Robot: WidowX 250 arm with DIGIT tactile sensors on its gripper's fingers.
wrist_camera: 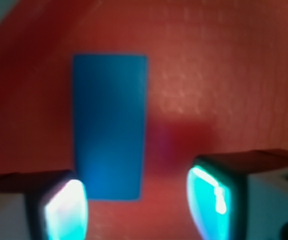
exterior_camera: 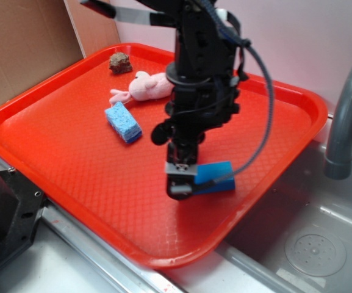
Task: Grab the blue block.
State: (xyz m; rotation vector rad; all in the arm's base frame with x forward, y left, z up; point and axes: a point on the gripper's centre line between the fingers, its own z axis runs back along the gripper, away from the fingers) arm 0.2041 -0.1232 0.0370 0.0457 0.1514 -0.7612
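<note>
Exterior view: black WidowX arm reaching down over a red tray (exterior_camera: 53, 122), gripper (exterior_camera: 182, 183) lowered close to the tray floor, directly at the blue block (exterior_camera: 215, 177). Block lying flat toward the tray's near right part, its left end hidden behind the gripper. Farther back on the tray: light blue speckled sponge (exterior_camera: 123, 122), pink plush toy (exterior_camera: 144, 86) just behind it, brown lumpy object (exterior_camera: 120, 62) near the far rim. Grey sink basin (exterior_camera: 310, 244) and faucet (exterior_camera: 346, 116) to the right of the tray, cardboard (exterior_camera: 17, 43) at upper left.

Wrist view: blurred look straight down at the red tray (wrist_camera: 223, 75). Blue block (wrist_camera: 111, 125) lying lengthwise, left of centre. Two fingertips (wrist_camera: 66, 210) at the bottom edge, spread apart and holding nothing, pads glowing cyan. Block's near end overlapping the left pad, most of the gap between the pads showing bare tray. Contact with the block not discernible.
</note>
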